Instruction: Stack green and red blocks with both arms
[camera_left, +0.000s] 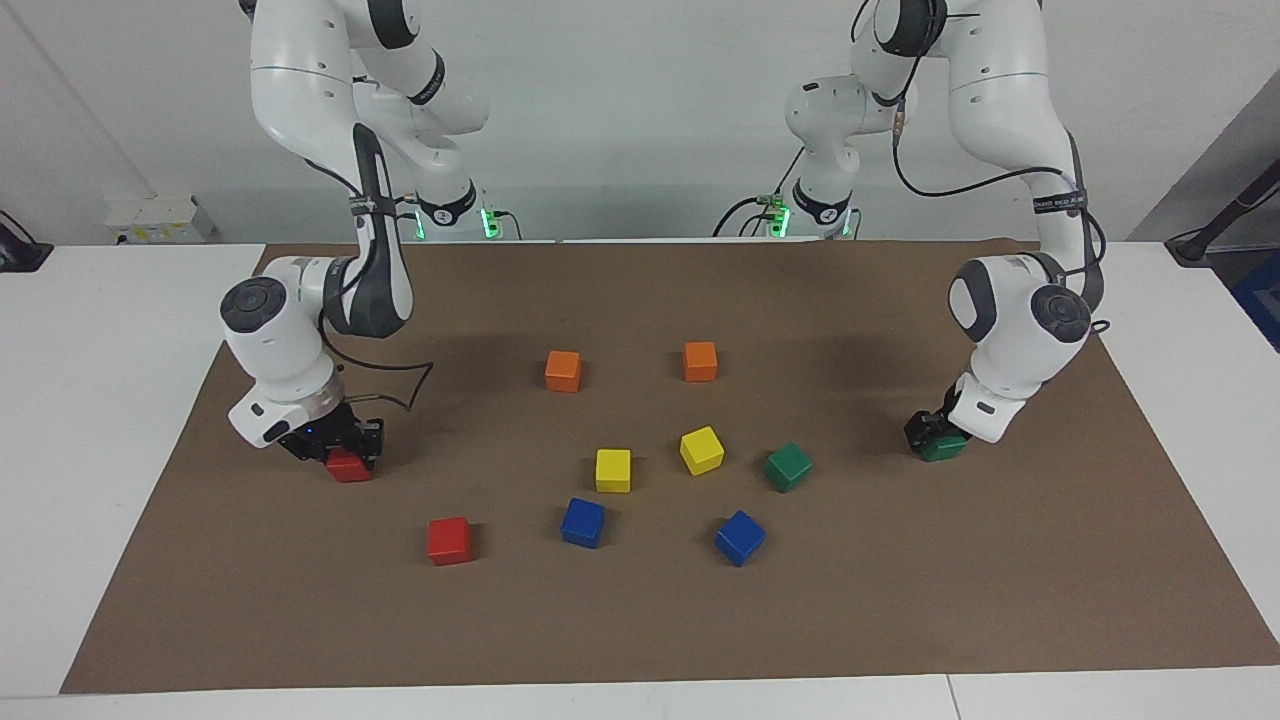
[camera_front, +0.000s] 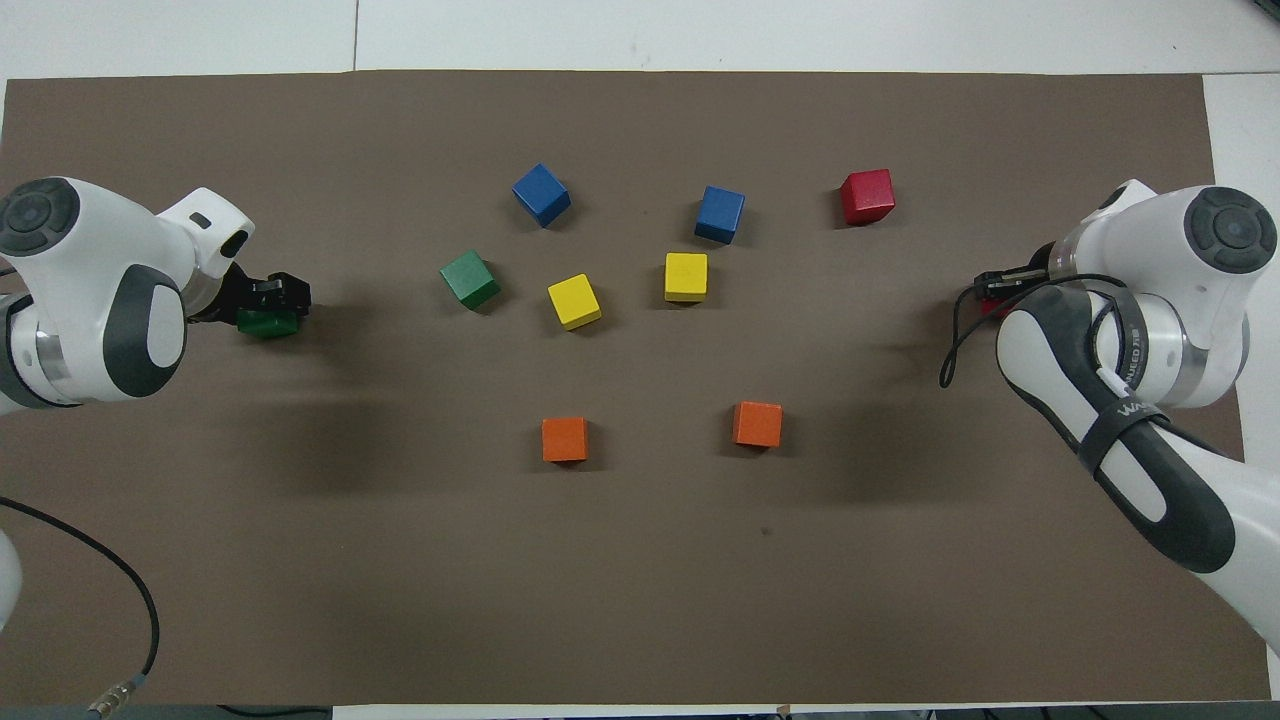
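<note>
Loose cubes (camera_left: 614, 470) lie mid-mat (camera_left: 640, 620), between both grippers.

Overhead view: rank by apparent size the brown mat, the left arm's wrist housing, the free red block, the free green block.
1. brown mat, by far the largest.
2. left arm's wrist housing; raised toward the camera, so it looks bigger than it is.
3. free red block and free green block: alike, no ranking.

Partly legible txt on the right arm's bands.

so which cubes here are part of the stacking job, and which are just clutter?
In the job:
- red cube at right gripper
- green cube at left gripper
- free red cube
- free green cube

Lying about:
- orange cubes
- yellow cubes
- blue cubes
</note>
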